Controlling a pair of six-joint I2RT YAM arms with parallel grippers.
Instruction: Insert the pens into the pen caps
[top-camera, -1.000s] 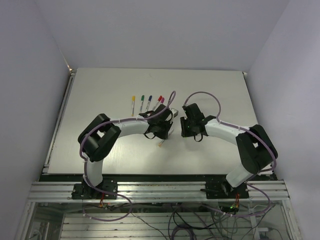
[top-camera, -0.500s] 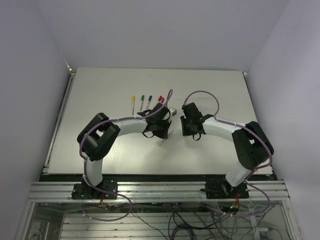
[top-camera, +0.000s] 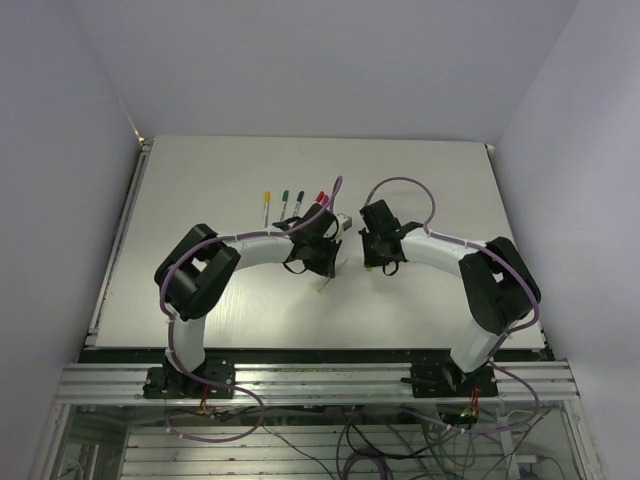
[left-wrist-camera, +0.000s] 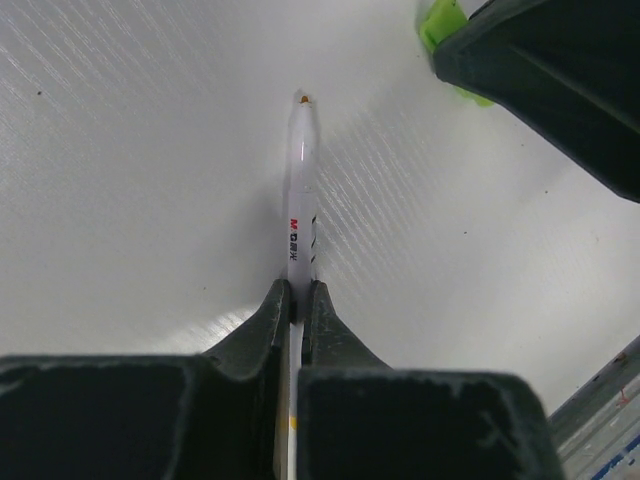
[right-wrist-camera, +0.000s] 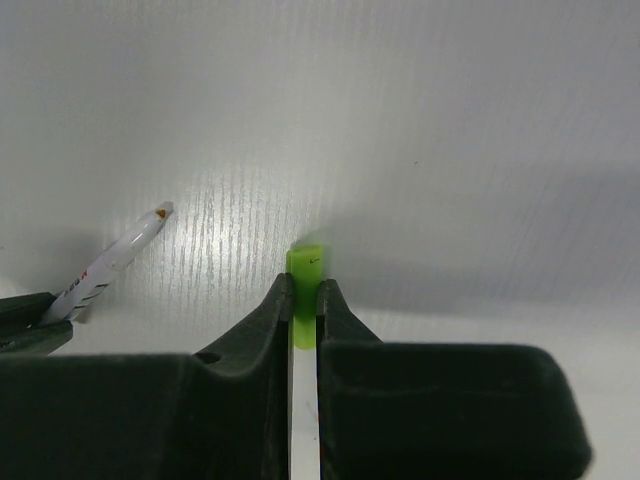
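My left gripper is shut on a white pen, whose small orange-brown tip points away from the wrist just above the table. My right gripper is shut on a light green pen cap, held close to the surface. The cap and the pen tip are a short way apart, not touching. From the right wrist, the pen enters from the left. In the top view the left gripper and right gripper face each other mid-table.
Several capped pens with yellow, green, blue and red caps lie in a row behind the left arm, the rightmost partly hidden by it. The white table ends at a metal rail in front.
The right gripper has closed on the green cap and its arm has shifted slightly left toward the left gripper. The left gripper still holds the pen, in the same place.
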